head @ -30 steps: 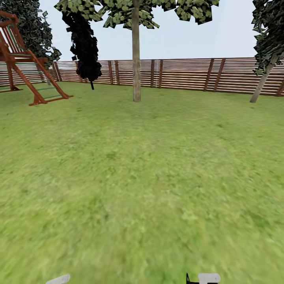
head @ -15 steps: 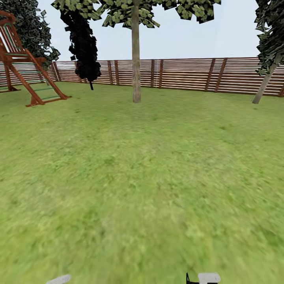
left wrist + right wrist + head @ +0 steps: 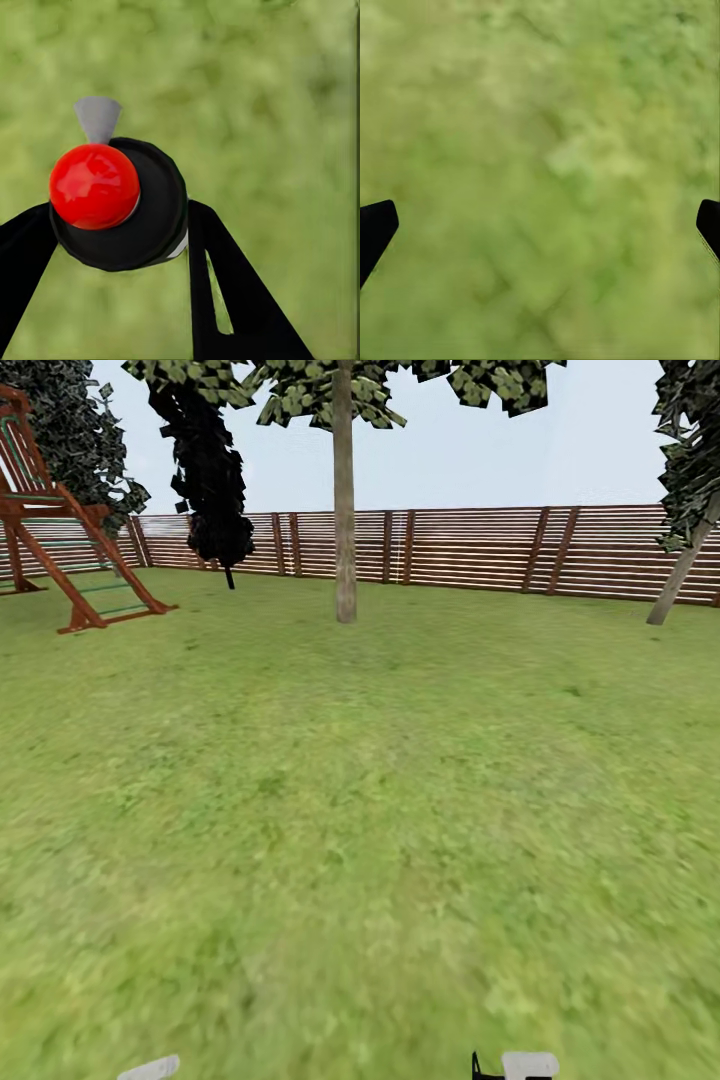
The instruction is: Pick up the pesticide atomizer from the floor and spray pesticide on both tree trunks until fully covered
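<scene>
The pesticide atomizer (image 3: pixel 124 202), with a black round cap, a red button and a grey nozzle, sits between the two black fingers of my left gripper (image 3: pixel 112 225), which is shut on it above the grass floor (image 3: pixel 285 112). My right gripper (image 3: pixel 540 225) is open over bare grass, its fingertips (image 3: pixel 375 229) far apart. In the head view, a tree with a thick, straight grey-tan tree trunk (image 3: pixel 345 530) stands ahead in the garden, in front of the slatted fence (image 3: pixel 480 550).
A red-brown wooden play frame (image 3: pixel 60 550) stands at the far left. A dark-leaved thin tree (image 3: pixel 210 470) grows by the fence. A tree with a leaning trunk (image 3: pixel 683 575) is at the right edge. Open lawn (image 3: pixel 360 810) lies between me and the trunk.
The whole head view has shifted slightly: the play frame slid left and the fence and trunk sit a bit lower, so the camera has moved. The grippers look unchanged.
</scene>
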Motion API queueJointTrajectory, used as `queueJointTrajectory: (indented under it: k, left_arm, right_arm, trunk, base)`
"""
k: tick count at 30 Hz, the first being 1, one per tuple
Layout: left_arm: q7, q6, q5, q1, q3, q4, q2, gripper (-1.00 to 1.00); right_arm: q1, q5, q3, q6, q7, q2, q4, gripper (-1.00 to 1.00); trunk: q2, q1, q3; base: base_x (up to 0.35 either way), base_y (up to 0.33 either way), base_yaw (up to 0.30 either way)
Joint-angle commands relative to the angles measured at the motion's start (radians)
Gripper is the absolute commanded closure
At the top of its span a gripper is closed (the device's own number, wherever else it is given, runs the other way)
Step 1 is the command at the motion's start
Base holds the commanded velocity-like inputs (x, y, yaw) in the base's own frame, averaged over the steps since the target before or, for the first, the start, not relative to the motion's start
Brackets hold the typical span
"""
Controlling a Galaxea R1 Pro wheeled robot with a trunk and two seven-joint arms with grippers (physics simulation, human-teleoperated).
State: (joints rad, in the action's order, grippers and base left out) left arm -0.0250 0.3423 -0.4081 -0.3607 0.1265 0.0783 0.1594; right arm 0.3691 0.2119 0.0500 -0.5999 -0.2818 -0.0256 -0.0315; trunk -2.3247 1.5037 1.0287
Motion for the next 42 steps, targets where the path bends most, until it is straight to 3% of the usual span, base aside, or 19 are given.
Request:
queueJointTrajectory:
  k: [1,42]
  left_arm:
    - [-0.003,0.003,-0.006,0.000,0.008,0.000,0.000,1.00]
    - [-0.003,0.001,-0.005,0.000,0.008,-0.001,-0.001,1.00]
  right_arm:
    - [0.001,0.011,0.005,-0.001,-0.007,0.000,0.001,-1.00]
    - [0.001,0.011,0.005,-0.001,-0.007,-0.001,0.001,-1.00]
  trunk:
    - [0.000,0.000,0.001]
    - [0.000,0.000,0.001]
  base:
    - [0.339,0.000,0.000]
    - [0.339,0.000,0.000]
